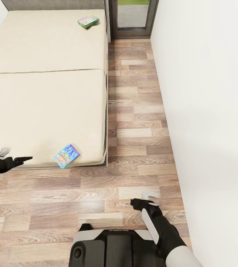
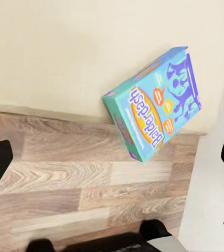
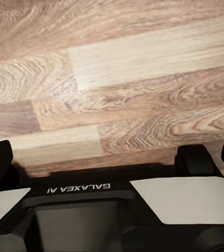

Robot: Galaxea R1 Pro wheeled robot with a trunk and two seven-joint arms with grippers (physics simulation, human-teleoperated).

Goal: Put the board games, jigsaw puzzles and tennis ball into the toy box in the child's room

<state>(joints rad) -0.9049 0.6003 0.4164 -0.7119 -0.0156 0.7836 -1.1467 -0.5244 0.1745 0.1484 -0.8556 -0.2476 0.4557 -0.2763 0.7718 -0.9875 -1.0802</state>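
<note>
L end effector [image 1: 22, 160] spread, empty — near blue board game [image 1: 66, 156] at bed [image 1: 44, 96] edge; R can't tell.

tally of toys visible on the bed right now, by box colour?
Blue/teal board game, at the near edge of the bed: 1
Green and white board game, near the headboard end: 1
Total: 2
</note>
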